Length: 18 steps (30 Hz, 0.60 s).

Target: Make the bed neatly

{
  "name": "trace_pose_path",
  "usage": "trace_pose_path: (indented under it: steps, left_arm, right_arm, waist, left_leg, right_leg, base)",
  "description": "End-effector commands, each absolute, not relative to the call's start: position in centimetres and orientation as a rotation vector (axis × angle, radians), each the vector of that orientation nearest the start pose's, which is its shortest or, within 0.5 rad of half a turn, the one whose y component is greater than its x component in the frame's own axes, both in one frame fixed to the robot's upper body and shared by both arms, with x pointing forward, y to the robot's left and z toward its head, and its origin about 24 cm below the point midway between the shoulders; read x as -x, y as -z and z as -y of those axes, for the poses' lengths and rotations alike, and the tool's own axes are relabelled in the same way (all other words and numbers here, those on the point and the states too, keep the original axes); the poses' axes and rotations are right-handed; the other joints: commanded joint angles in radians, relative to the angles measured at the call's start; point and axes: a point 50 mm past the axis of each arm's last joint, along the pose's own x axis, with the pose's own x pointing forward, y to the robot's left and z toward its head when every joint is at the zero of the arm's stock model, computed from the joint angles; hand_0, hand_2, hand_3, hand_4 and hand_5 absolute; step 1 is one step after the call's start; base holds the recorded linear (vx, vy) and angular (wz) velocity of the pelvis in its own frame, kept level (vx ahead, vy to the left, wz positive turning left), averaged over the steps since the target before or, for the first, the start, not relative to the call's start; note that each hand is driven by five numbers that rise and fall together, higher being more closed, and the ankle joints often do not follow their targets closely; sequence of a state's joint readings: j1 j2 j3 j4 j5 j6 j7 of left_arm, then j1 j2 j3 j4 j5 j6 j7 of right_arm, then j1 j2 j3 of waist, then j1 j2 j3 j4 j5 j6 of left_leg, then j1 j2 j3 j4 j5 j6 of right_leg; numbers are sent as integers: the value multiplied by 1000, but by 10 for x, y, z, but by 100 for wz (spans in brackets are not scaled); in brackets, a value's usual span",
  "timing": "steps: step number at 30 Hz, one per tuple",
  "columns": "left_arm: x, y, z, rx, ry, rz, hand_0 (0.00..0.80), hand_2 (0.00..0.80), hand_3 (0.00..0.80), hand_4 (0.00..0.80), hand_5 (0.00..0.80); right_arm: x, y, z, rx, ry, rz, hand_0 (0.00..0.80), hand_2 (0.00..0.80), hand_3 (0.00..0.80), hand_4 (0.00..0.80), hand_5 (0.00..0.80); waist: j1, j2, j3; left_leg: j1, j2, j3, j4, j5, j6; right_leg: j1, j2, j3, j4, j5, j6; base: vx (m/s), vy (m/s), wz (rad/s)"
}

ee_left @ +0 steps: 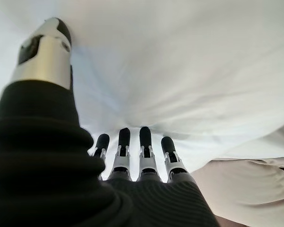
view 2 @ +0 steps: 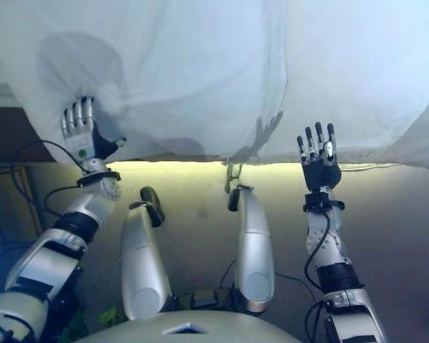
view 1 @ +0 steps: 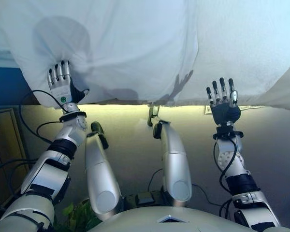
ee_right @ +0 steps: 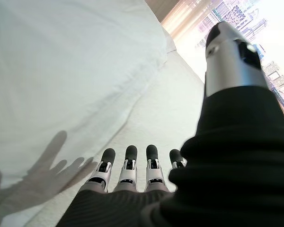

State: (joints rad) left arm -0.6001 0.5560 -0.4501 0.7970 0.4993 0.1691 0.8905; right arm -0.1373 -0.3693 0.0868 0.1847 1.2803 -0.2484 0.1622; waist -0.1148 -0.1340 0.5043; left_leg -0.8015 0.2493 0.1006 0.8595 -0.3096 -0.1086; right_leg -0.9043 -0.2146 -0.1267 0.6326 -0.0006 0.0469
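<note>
Left eye view shows the bed running across the top of my sight, its near edge facing me. A white sheet covers most of it and hangs a little over that near edge on the left side, where it bunches into folds.

My left hand lies flat on the sheet at the near edge, towards the left end of the bed, fingers straight and spread, thumb out to the side, clutching nothing. The cloth puckers just past the fingertips. My right hand is at the near edge further right, fingers straight and released, palm turned up; I cannot tell whether it touches the cloth. Its shadow falls on the sheet between the two hands.

My left wrist view gives what the head views do not: the sheet rises in a smooth swell past my fingers, and a beige surface shows under its hanging edge.

My right wrist view shows the sheet's thick edge lying across the flatter white mattress, and a bright window beyond the far end of the bed.
</note>
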Motion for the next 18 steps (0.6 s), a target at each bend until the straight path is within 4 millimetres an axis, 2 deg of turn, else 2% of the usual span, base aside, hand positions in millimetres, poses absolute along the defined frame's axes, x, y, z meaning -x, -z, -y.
trace_pose_path:
  steps: [1, 8, 9, 10, 11, 18]
  left_arm:
    - [-338, -93, -256, -1377, -681, 256, 0, 0, 0, 0, 0]
    - [-343, -95, -258, -1373, -654, 197, 0, 0, 0, 0, 0]
    - [-345, -95, -258, -1369, -644, 183, 94, 94, 94, 94, 94]
    - [-346, -96, -256, -1363, -639, 181, 420, 420, 420, 420, 420]
    - [-348, -96, -254, -1349, -633, 183, 800, 800, 800, 800, 800]
    - [-355, -106, -240, -1287, -627, 225, 800, 800, 800, 800, 800]
  right_arm:
    - [-269, -95, 235, -788, -83, 303, 0, 0, 0, 0, 0]
    - [-274, -106, 240, -783, -73, 291, 0, 0, 0, 0, 0]
    - [-275, -108, 240, -781, -76, 293, 0, 0, 0, 0, 0]
    - [-276, -109, 240, -780, -78, 296, 0, 0, 0, 0, 0]
    - [-276, -112, 239, -778, -81, 299, 0, 0, 0, 0, 0]
    - [-276, -118, 234, -763, -82, 317, 0, 0, 0, 0, 0]
  waist:
    - [-19, 53, 7]
    - [-39, 79, 12]
    - [-42, 81, 13]
    - [-43, 82, 14]
    - [-46, 83, 15]
    - [-58, 86, 15]
  left_leg:
    - [-115, -14, -40, 67, 86, 75]
    - [-159, -14, -47, 140, 55, 89]
    - [-162, -15, -48, 140, 55, 89]
    - [-162, -16, -47, 139, 55, 88]
    - [-161, -17, -46, 133, 57, 87]
    - [-165, -20, -36, 122, 61, 85]
  right_leg:
    - [20, -44, 68, 126, -65, 81]
    - [-40, -41, 96, 206, -90, 62]
    - [-45, -40, 99, 209, -92, 62]
    - [-47, -40, 100, 208, -91, 63]
    - [-48, -38, 101, 205, -91, 63]
    - [-63, -38, 106, 202, -89, 60]
  base:
    - [45, 50, -10]
    - [34, 38, -6]
    - [0, 0, 0]
    - [0, 0, 0]
    - [18, 6, -4]
    - [3, 3, 2]
